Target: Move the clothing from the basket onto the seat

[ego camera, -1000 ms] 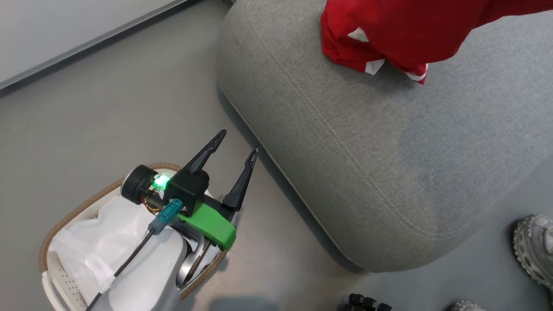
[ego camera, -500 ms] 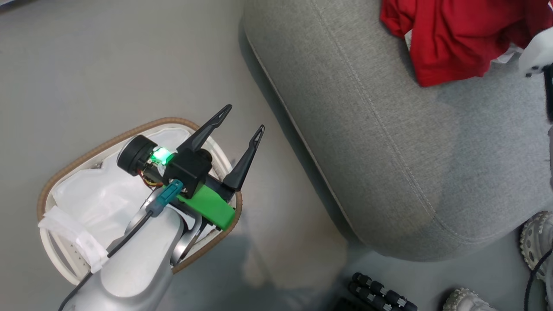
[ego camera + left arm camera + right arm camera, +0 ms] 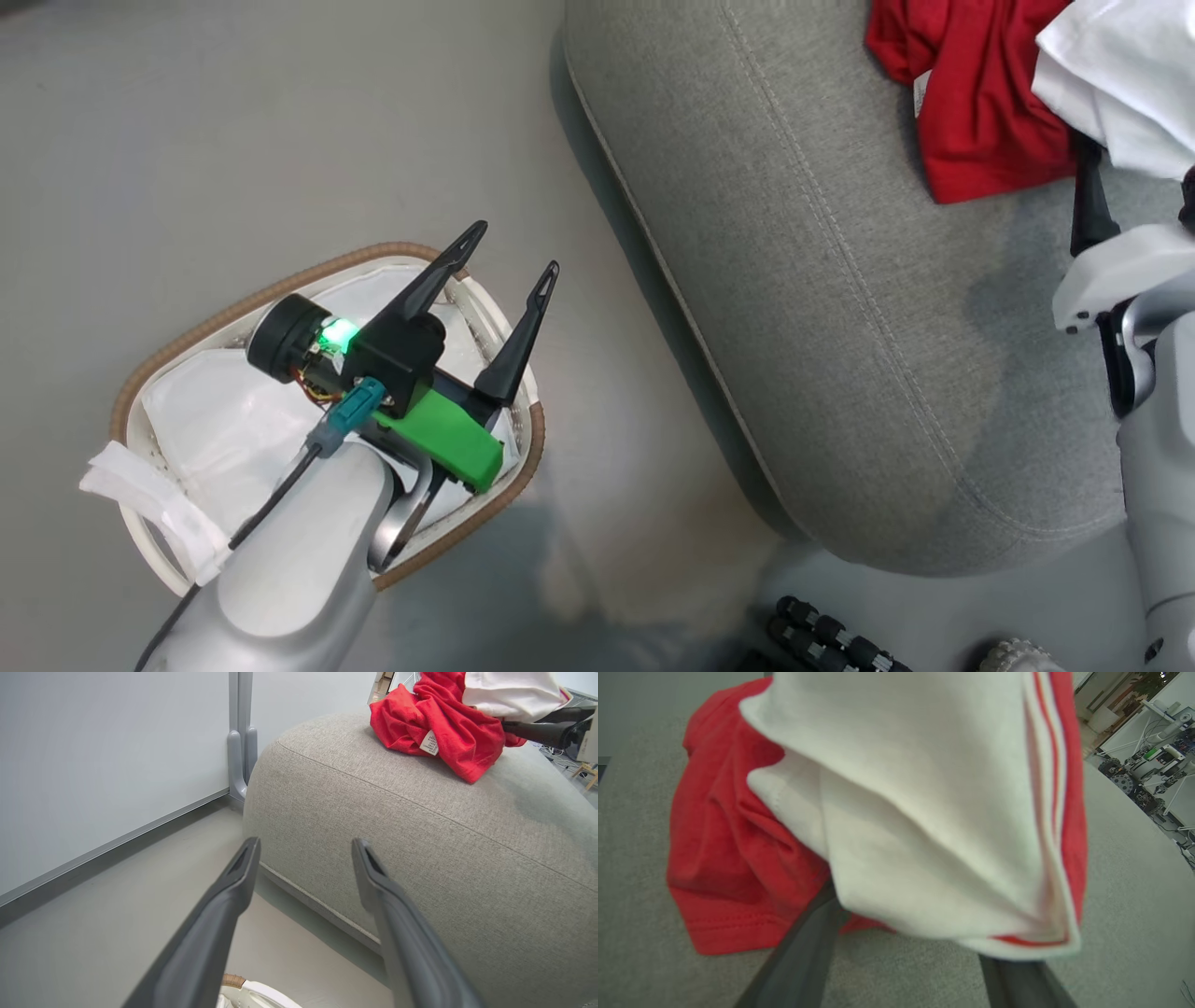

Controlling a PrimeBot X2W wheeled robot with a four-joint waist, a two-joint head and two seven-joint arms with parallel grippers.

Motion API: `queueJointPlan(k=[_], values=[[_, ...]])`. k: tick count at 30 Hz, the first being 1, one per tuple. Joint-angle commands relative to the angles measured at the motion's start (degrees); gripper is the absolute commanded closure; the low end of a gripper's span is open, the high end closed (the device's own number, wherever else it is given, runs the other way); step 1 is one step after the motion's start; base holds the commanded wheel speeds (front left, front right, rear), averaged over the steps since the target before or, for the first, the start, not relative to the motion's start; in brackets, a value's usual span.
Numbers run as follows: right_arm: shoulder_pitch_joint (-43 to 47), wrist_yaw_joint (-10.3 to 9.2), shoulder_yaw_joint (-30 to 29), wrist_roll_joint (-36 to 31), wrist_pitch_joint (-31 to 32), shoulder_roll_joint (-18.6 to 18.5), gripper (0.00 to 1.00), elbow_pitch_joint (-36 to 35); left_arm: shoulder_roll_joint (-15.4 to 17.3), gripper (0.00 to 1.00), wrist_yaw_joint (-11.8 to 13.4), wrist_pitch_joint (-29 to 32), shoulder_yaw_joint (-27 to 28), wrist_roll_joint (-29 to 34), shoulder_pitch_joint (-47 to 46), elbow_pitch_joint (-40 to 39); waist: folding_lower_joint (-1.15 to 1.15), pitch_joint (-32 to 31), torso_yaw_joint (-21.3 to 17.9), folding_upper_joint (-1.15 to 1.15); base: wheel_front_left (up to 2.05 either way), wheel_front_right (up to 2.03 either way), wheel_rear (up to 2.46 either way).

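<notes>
Head view: crumpled red clothing [image 3: 980, 140] with white panel on grey seat [image 3: 822, 308]; left tool [image 3: 514, 249], right tool [image 3: 910, 947] spread

text read: none legible to me | carrier: small white tag [image 3: 429, 743] sewn on the clothing [image 3: 444, 716] | place: upper right, left wrist view | print: dark lines, too small to read

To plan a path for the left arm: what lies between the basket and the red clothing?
In the head view: bare floor beside the basket, then the rounded edge of the seat and its bare cushion up to the clothing.
</notes>
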Motion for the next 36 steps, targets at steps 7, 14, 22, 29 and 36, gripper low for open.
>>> queueJointPlan(k=[7, 14, 22, 29, 36], values=[[9.2, -0.08, 1.0, 0.3, -0.2, 0.1, 0.00, -4.5, -2.2, 0.00, -0.2, 0.0, 2.2, -0.3, 4.1, 1.2, -0.01, -6.6, -0.4, 0.00, 0.00, 0.00, 0.00], [16.4, -0.08, 5.3, 2.5, -0.2, 1.9, 0.00, -9.8, -4.9, 0.00, -0.2, 0.0, 6.8, 0.9, 8.3, 1.5, -0.01, -12.0, 2.0, 0.00, 0.00, 0.00, 0.00], [19.4, -0.08, 11.7, 8.4, -0.2, 3.7, 0.00, -17.2, -7.5, 0.00, 1.3, 0.0, 13.2, 4.0, 12.5, 2.7, -0.01, -16.4, 7.7, 0.00, 0.00, 0.00, 0.00], [19.9, -0.08, 15.6, 9.8, -0.2, 6.5, 0.00, -19.9, -9.0, 0.00, 3.0, 0.0, 21.4, 5.7, 15.7, 3.4, -0.01, -18.9, 13.7, 0.00, 0.00, 0.00, 0.00], [20.6, -0.08, 16.3, 10.0, -0.2, 7.7, 0.00, -19.1, -10.1, 0.00, 3.6, 0.0, 29.5, 7.3, 18.9, 4.4, -0.01, -20.7, 18.8, 0.00, 0.00, 0.00, 0.00]])
